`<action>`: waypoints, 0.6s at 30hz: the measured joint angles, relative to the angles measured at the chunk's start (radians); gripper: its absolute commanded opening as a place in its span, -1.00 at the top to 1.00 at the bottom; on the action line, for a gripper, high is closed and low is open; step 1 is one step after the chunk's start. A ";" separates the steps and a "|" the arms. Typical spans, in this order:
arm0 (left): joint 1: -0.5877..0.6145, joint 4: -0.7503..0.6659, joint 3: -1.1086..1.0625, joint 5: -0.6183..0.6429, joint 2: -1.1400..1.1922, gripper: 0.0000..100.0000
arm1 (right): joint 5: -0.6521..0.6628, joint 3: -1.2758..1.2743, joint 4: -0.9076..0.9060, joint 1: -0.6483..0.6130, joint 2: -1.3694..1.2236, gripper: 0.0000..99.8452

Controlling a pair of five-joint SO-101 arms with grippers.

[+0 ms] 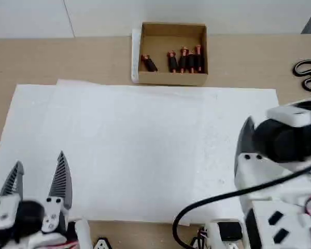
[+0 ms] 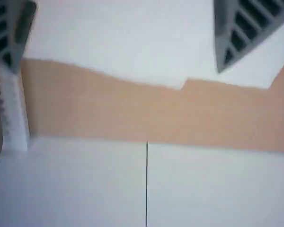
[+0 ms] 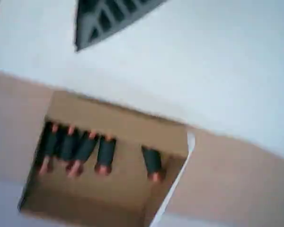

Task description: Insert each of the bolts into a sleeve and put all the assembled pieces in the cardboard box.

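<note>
- Now the open brown cardboard box point(image 1: 169, 79) sits at the middle of the far edge of the tan wooden bench point(image 1: 52, 57). It lies just past the white paper sheet point(image 1: 135, 155) that covers most of the bench.
- Five assembled pieces point(image 1: 185, 60) lie on the box floor, each a black sleeve point(image 1: 172, 65) with a copper-coloured bolt point(image 1: 184, 51) through it.
- Four of them lie side by side toward the box wall nearer the bench's right edge. A single piece point(image 1: 149, 64) lies tilted, apart from them, toward the opposite wall.
- A white strip point(image 1: 136, 54) runs along the box wall nearer the bench's left edge.
- The left pincer point(image 1: 40, 158) hangs over the sheet's near-left corner, spread wide, with nothing between its grey ribbed fingers point(image 1: 61, 174).
- The right pincer point(image 1: 245, 136) is above the sheet near the bench's right edge, and its wrist camera looks down into the box. I cannot tell whether it stands wide or narrow.
- A pair of black-handled scissors point(image 1: 308, 72) lies by the bench's right edge, well apart from the box.
</note>
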State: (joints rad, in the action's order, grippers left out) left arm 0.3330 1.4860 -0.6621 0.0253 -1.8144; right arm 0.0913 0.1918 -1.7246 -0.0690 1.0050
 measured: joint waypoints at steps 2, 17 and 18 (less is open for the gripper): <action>0.000 0.000 -0.028 0.000 0.002 0.49 | 0.000 -0.155 0.023 0.005 0.071 0.76; 0.000 -0.014 -0.172 0.000 0.002 0.49 | 0.000 -1.277 0.638 0.005 0.784 0.76; 0.000 -0.021 -0.180 0.000 0.002 0.49 | 0.000 -1.318 0.655 0.005 0.776 0.76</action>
State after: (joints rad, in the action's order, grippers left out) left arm 0.3330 1.4645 -0.8416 0.0253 -1.8128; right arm 0.0913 -1.1262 -1.0694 -0.0644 1.7814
